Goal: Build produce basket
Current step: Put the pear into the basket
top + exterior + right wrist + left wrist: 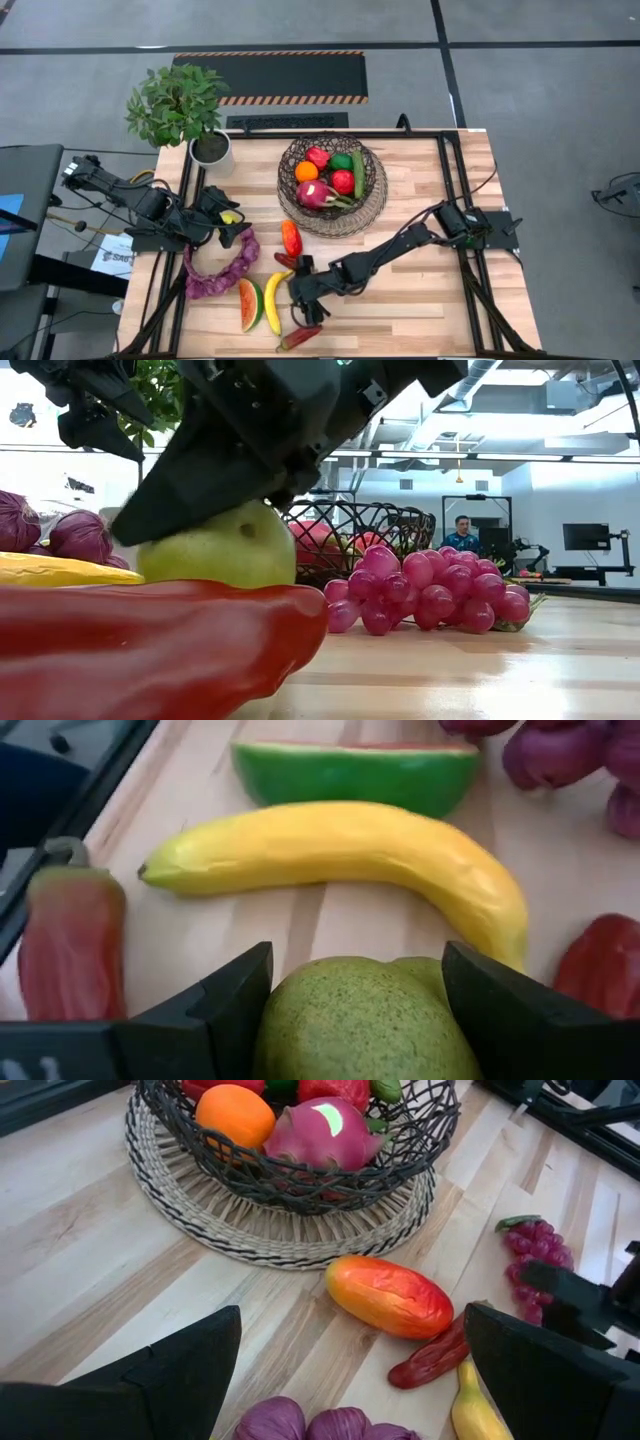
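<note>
Right gripper (355, 1010) is clamping a green pear (365, 1020) at the table's (420, 300) near edge, beside the banana (350, 855) and watermelon slice (355, 770). Left gripper (232, 225) is hovering open over purple string (220, 268). Farther back, basket (375, 195) is holding dragon fruit (316, 193), orange (306, 171), red and green pieces.

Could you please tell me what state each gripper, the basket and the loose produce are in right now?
Right gripper: shut on green pear.
Left gripper: open, empty.
Basket: upright, partly filled.
Banana: lying on table.
Watermelon slice: lying on table.
</note>
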Robot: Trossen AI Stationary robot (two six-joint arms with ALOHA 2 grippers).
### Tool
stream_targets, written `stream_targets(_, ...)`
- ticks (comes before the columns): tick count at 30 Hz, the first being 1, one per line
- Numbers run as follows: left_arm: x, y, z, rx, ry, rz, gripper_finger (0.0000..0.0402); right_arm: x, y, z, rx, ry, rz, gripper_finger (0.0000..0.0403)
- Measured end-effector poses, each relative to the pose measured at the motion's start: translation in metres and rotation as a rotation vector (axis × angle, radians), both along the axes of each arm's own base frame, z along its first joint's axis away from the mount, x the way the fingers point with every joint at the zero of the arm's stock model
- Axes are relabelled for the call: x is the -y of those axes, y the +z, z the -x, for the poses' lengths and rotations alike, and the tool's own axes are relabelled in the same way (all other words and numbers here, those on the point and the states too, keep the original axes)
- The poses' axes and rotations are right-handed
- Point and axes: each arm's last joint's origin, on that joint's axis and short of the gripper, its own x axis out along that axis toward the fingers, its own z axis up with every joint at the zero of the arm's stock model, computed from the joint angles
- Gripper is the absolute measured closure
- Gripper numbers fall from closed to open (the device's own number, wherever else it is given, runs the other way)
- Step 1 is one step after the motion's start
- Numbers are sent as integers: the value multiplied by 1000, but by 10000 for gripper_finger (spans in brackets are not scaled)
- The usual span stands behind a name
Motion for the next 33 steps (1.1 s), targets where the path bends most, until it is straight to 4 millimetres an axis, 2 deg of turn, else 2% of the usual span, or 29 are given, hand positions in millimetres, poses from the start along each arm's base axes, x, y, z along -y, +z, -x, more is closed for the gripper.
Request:
stream_targets(2, 0, 0, 0, 0, 0, 0, 34, 3, 7, 1, -1, -5, 0, 125)
stream_targets(10, 0, 0, 0, -4, -9, -12, 34, 9, 54, 10, 60, 12, 5, 126)
stream_targets(16, 0, 0, 0, -4, -9, -20, 34, 19, 96, 23, 115, 14, 28, 126)
stream_targets(25, 0, 0, 0, -4, -8, -21, 34, 48, 162, 56, 178, -86, 165, 126)
stream_targets(33, 0, 0, 0, -1, -3, -26, 34, 72, 210, 87, 244, -172, 211, 126)
